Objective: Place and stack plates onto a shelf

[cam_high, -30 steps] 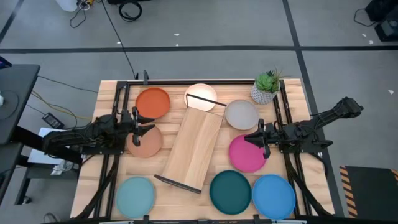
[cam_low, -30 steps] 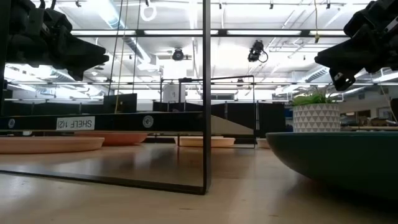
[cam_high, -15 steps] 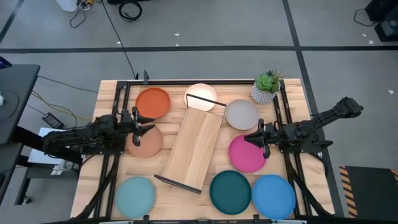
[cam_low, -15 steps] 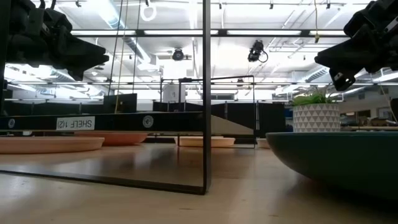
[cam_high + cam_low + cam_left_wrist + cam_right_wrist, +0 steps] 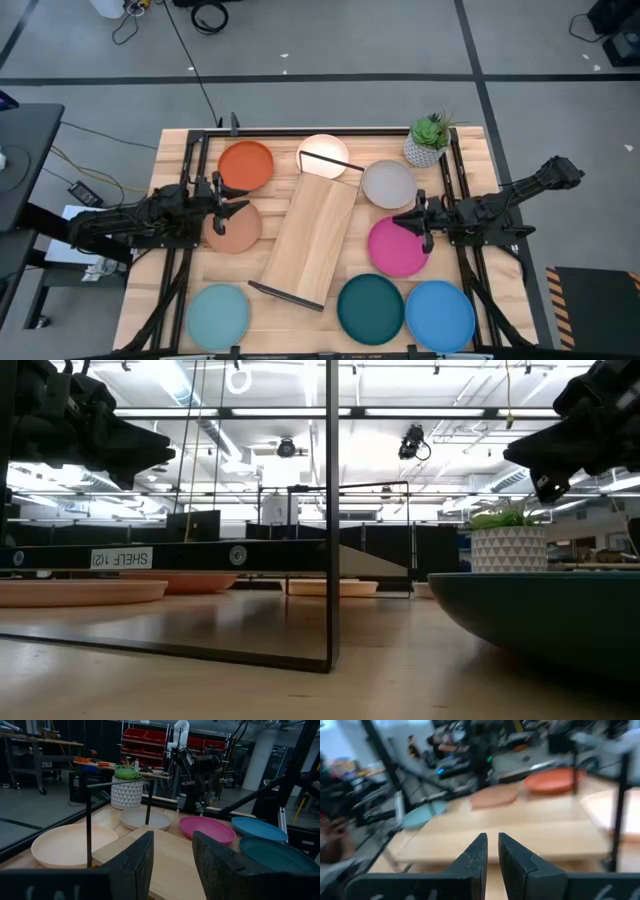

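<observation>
The light-wood shelf (image 5: pixel 312 238) lies slantwise in the middle of the table, a black wire frame at each end. Eight plates lie flat around it: orange (image 5: pixel 246 165), cream (image 5: pixel 322 153), grey (image 5: pixel 388 184), peach (image 5: pixel 232 232), pink (image 5: pixel 397 252), dark teal (image 5: pixel 370 308), blue (image 5: pixel 440 315) and light blue (image 5: pixel 219 313). My left gripper (image 5: pixel 238 207) hovers open above the peach plate's far edge, pointing at the shelf (image 5: pixel 170 870). My right gripper (image 5: pixel 403 222) hovers above the pink plate's far edge. Its fingers (image 5: pixel 492 852) stand a narrow gap apart and hold nothing.
A potted plant (image 5: pixel 428 140) stands at the far right corner, beside the grey plate. Black rails run along the table's left and right sides under the arms. In the low view the shelf's wire frame (image 5: pixel 331 510) stands upright close by, and the dark teal plate (image 5: pixel 540 615) fills the right.
</observation>
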